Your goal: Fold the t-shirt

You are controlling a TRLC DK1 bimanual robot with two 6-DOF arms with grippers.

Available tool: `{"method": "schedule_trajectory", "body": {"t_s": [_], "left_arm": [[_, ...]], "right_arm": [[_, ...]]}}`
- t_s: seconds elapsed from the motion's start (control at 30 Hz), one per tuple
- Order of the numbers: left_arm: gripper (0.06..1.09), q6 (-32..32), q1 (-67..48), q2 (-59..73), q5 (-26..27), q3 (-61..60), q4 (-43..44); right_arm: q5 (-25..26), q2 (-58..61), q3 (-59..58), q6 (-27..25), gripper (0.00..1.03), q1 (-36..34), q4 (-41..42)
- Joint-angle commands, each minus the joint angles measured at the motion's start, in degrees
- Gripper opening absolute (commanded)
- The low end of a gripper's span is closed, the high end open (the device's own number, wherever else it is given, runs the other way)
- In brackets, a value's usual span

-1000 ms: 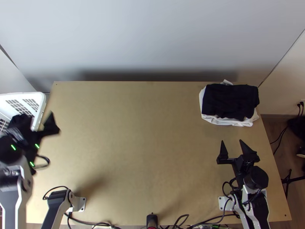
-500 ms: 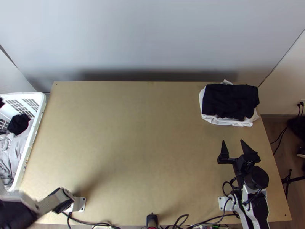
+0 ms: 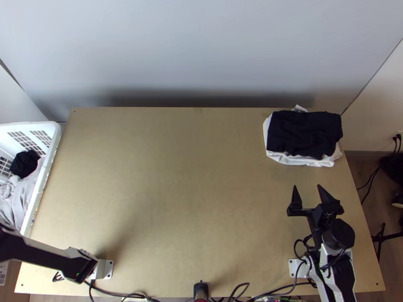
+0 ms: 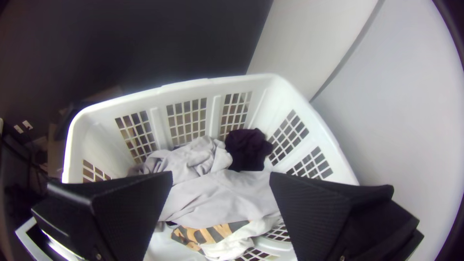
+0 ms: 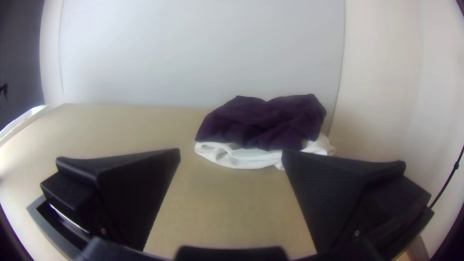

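Facing bunched grey cloth (image 4: 227, 193) in the basket (image 4: 208, 81), the left gripper (image 4: 221, 175) is held open, as is the right gripper (image 3: 307, 186); folded dark cloth (image 3: 305, 132) is stacked on white cloth (image 3: 292, 159) at the table's (image 3: 176, 201) far-right corner.

Folded black cloth (image 3: 305, 133) lies on folded white cloth (image 3: 294, 160), well apart from the basket (image 4: 280, 96); grey cloth (image 4: 222, 193) and dark cloth (image 4: 247, 149) lie bunched inside it.
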Motion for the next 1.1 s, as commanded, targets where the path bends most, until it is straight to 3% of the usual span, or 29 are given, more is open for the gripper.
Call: {"method": "schedule_trajectory", "body": {"t_s": [0.0,0.33,0.53,1.07], "left_arm": [[1.03,1.43,1.98,13.94,-0.05,3.42,3.97],[1.03,6.18,-1.45,27.48,-0.05,9.05,7.75],[1.03,11.01,-1.97,34.6,-0.05,9.57,14.34],[1.03,11.36,-2.15,43.83,0.04,13.53,13.99]], "right_arm": [[-0.04,-0.32,0.02,0.45,0.98,0.69,-0.45],[-0.04,-0.4,0.02,1.59,0.98,0.87,-0.54],[-0.04,-0.4,0.02,2.12,0.98,0.78,-0.62],[-0.04,-0.4,0.02,4.4,0.98,1.66,-0.89]]}}
